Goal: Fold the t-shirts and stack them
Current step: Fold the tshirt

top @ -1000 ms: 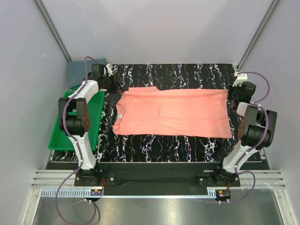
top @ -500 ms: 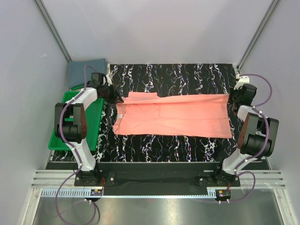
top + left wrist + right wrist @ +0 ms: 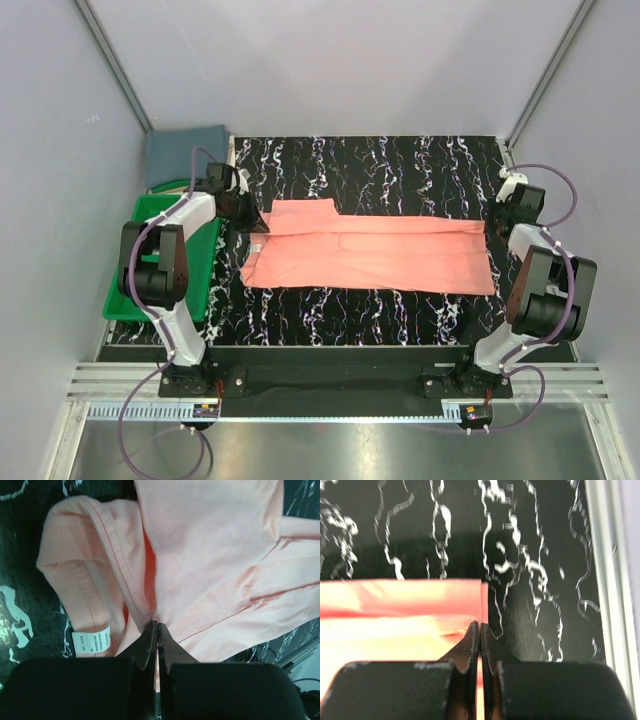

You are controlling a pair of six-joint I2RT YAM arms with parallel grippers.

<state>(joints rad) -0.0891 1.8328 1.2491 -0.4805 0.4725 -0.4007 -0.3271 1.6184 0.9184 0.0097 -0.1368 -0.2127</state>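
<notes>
The salmon-pink t-shirt (image 3: pixel 370 252) lies spread across the marbled black table (image 3: pixel 400 165), its far long edge lifted and folding toward the near side. My left gripper (image 3: pixel 254 217) is shut on the shirt's far corner by the collar; the left wrist view shows the cloth (image 3: pixel 210 555) pinched and the white neck label (image 3: pixel 91 643). My right gripper (image 3: pixel 494 222) is shut on the far hem corner; the right wrist view shows the cloth (image 3: pixel 395 610) between the closed fingertips. The slate blue-grey t-shirt (image 3: pixel 183 153) lies folded at the far left, off the mat.
A green plastic tray (image 3: pixel 140 290) stands at the table's left edge under the left arm. Grey walls and slanted metal posts enclose the far side. The arm bases sit on the near rail.
Both grippers have carried the shirt's far edge toward the near side. The visible shirt has grown narrower front to back. The left gripper moved nearer, uncovering more of the blue-grey shirt.
</notes>
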